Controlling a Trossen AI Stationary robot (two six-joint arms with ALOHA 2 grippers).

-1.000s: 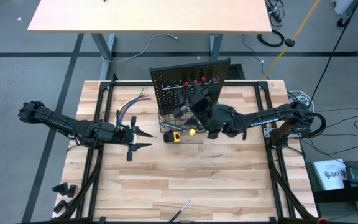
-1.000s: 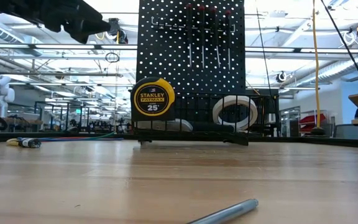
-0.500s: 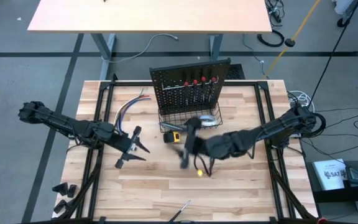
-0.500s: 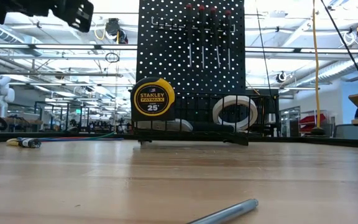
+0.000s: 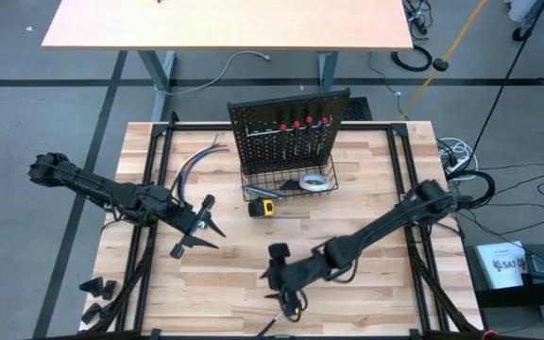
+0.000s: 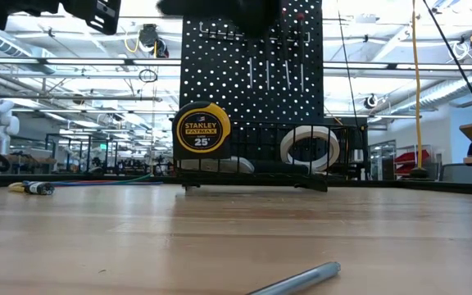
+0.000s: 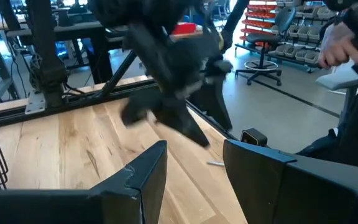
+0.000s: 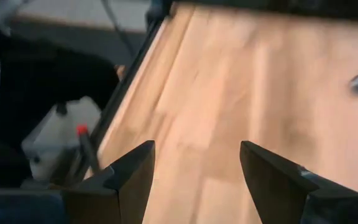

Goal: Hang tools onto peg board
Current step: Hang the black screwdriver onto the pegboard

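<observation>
The black peg board [image 5: 289, 132] stands at the table's far middle, with several red-ended screwdrivers [image 5: 303, 123] hanging on it. The white tape roll [image 5: 318, 182] lies in its wire basket [image 5: 253, 184], next to a dark shape I cannot identify. The yellow-black tape measure [image 5: 263, 208] hangs on the basket's front. One more screwdriver [image 5: 275, 321] lies at the table's near edge. My right gripper [image 5: 286, 298] is open and empty just above it, and its red end shows in the right wrist view [image 8: 79, 130]. My left gripper [image 5: 198, 231] is open and empty at left centre.
A bundle of coloured cables [image 5: 196, 162] lies left of the peg board. Bare wood stretches between the basket and the near edge. A pale desk [image 5: 225, 24] stands beyond the table. A person's hand [image 7: 335, 51] shows off the table.
My right gripper has swung away from the peg board and down toward the table's near edge, ending over the loose screwdriver. My left gripper has shifted slightly toward the near edge and turned. The tools on the board and in the basket have stayed put.
</observation>
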